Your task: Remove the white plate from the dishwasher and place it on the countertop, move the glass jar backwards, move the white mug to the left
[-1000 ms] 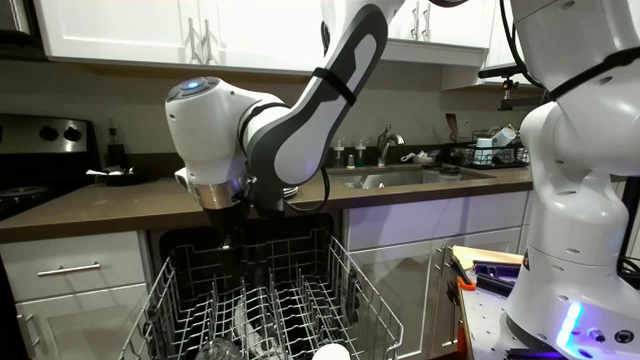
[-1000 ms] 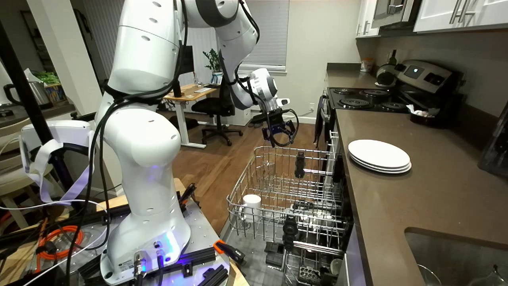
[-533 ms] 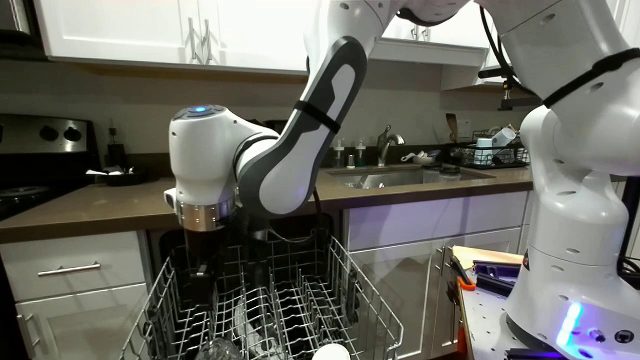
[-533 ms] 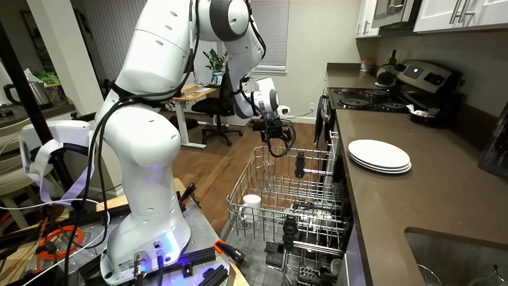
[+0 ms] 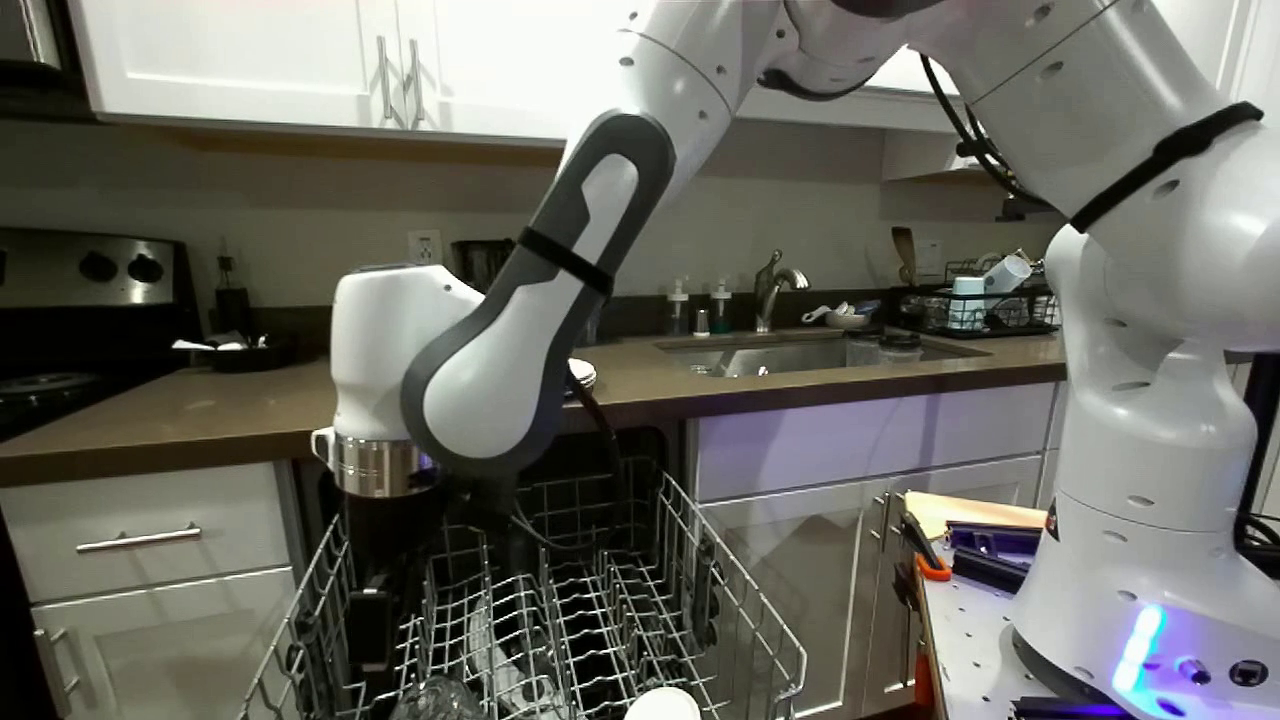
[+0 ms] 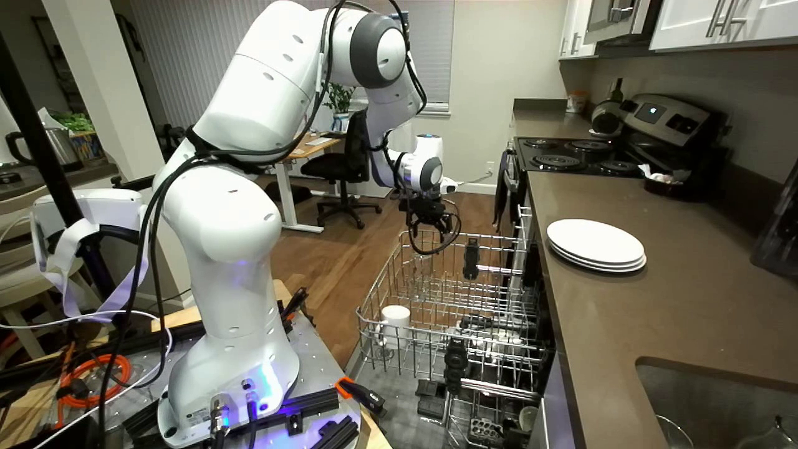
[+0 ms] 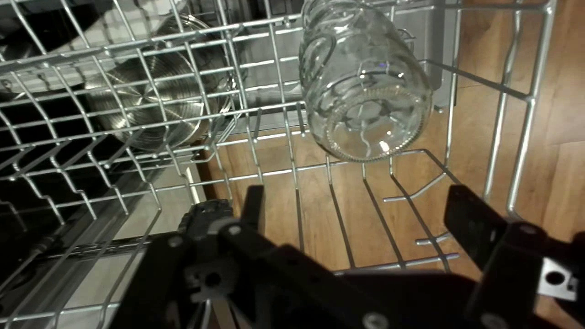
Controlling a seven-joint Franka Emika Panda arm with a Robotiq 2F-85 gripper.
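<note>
The glass jar (image 7: 365,91) lies bottom-up or tilted in the wire rack of the dishwasher (image 6: 408,232), its round base toward the wrist camera. My gripper (image 7: 355,198) is open, nothing between its fingers, and the jar sits beyond the fingertips without touching. In an exterior view the dark gripper (image 5: 370,630) hangs over the rack's left side, close to the jar (image 5: 437,700). The white mug (image 6: 395,321) stands at a corner of the rack. White plates (image 6: 595,240) are stacked on the brown countertop (image 6: 623,330); which one is the task's plate I cannot tell.
Rack walls (image 5: 745,580) and upright tines surround the gripper's area. Below the rack, a shiny metal pan (image 7: 151,100) shows through the wires. The countertop edge runs along the rack's back, with a sink (image 5: 790,358) and stove (image 6: 573,153) farther along.
The arm has come down, and the gripper has shifted left and lower toward the rack in an exterior view. It stays open. Jar, mug and plates have not moved.
</note>
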